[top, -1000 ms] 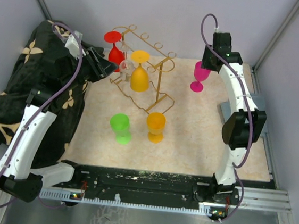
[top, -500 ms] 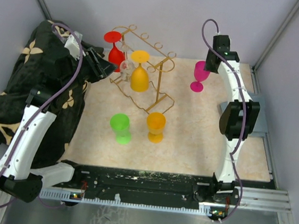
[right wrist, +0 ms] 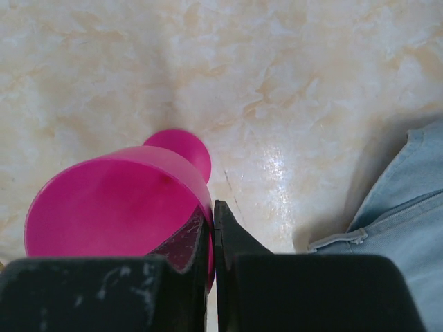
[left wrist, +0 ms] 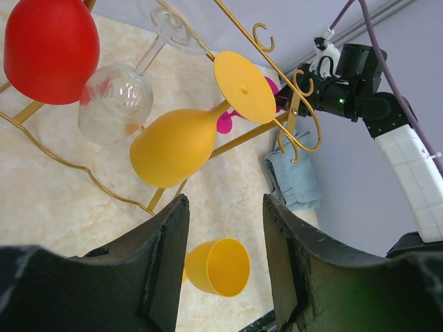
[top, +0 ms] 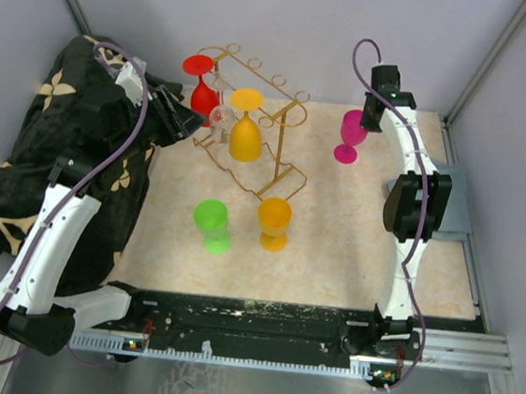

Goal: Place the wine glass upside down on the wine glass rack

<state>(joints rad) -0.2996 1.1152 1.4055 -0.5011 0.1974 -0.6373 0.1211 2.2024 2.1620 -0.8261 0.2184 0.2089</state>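
Hiding wine glass (right wrist: 118,200) rim: right hand (right wrist: 212,220)

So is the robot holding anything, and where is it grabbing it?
The right gripper pinches the pink plastic wine glass by its rim, one finger inside the bowl. The left gripper is open and empty.

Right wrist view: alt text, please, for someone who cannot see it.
The right gripper is shut on the rim of an upright pink wine glass, one finger inside the bowl, one outside. It stands on a marbled beige table, a blue cloth at right.
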